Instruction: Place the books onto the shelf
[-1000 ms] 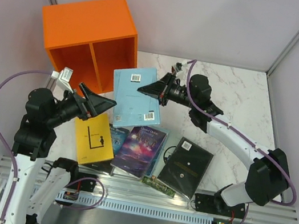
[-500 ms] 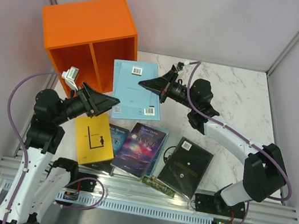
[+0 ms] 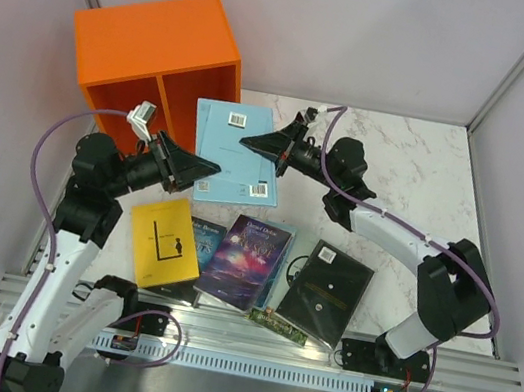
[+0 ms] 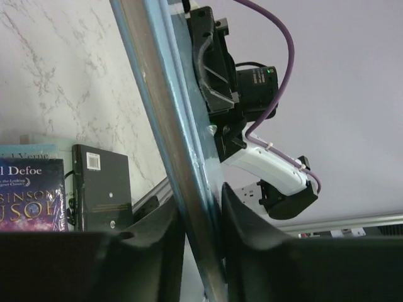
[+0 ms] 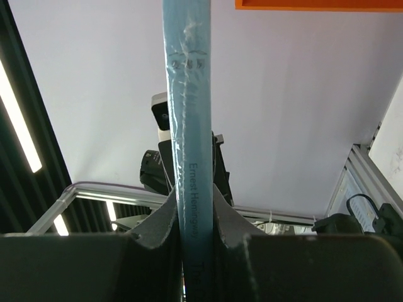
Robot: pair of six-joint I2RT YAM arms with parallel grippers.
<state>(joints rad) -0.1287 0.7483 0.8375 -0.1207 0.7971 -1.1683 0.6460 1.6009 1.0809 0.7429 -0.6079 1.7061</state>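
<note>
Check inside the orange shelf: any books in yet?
No books visible in either compartment of the shelf. The light blue book and left arm cover the lower openings.

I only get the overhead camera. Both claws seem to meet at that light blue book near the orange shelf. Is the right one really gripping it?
Observer: Yes. In the right wrist view the right gripper is clamped on the spine of the light blue book, one finger on each side.
Operator: And the left one?
Observer: The left wrist view shows the left gripper straddling another edge of the book, with its fingers close on both sides. I cannot tell whether they press it.
Operator: What book is it?
Observer: The spine reads Ernest Hemingway.
</note>
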